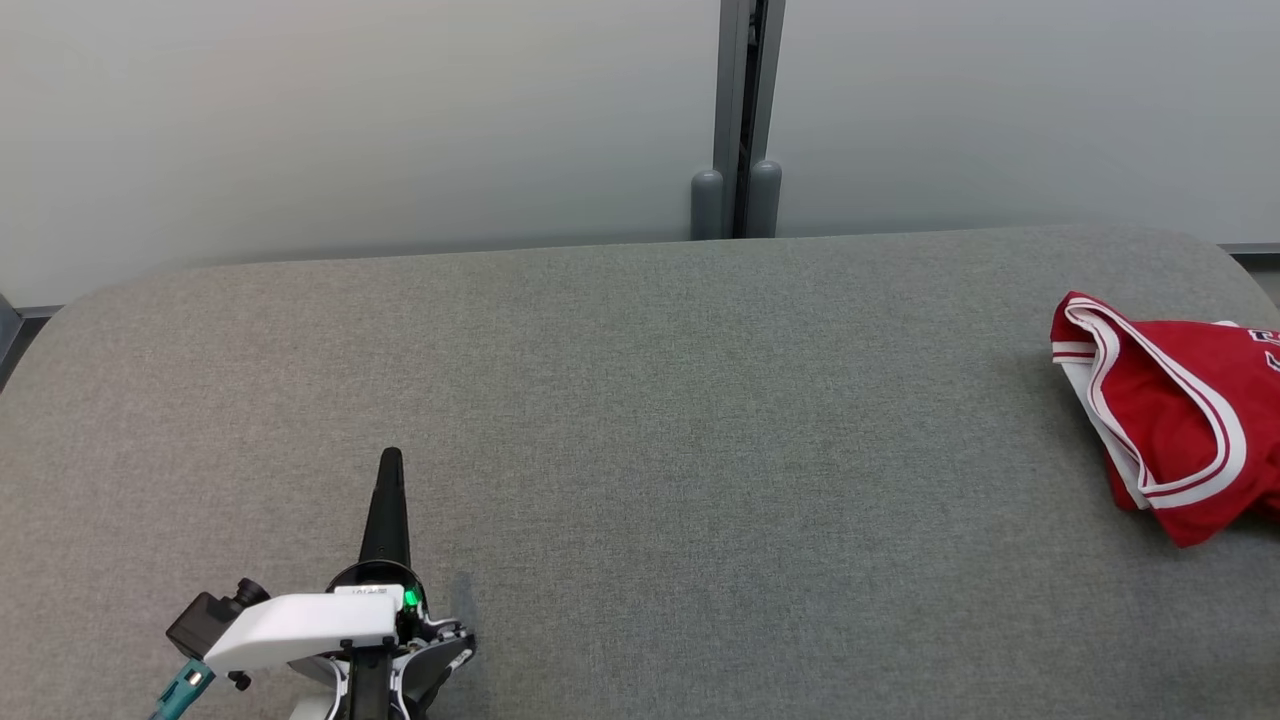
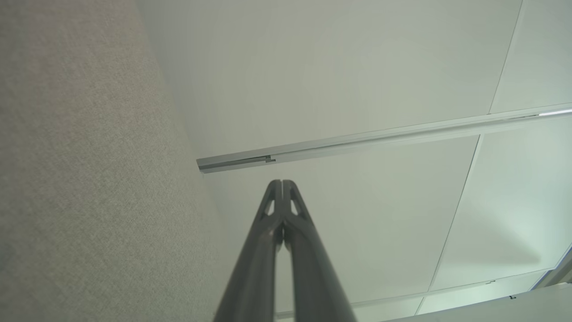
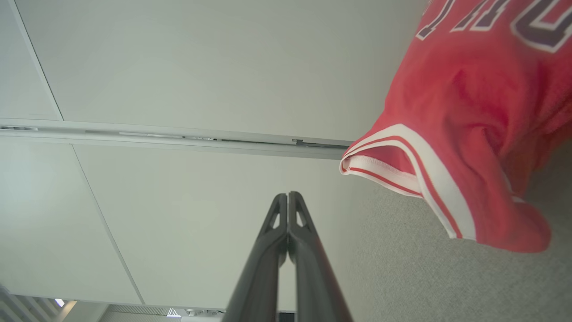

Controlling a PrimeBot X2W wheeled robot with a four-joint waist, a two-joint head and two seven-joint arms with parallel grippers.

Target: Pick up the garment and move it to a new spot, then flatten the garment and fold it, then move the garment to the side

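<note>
You have the garment, a red jersey with white trim, lying at the far right of the grey bench. The edge of the head view cuts it off, so it seems bunched rather than flat, but you cannot judge its full spread. Your left end effector sits low on the left, well apart from the garment, fingers pressed together and holding nothing. Your right end effector is likewise closed and empty. In its wrist view the garment lies near it, not touching, with cropped dark lettering.
</note>
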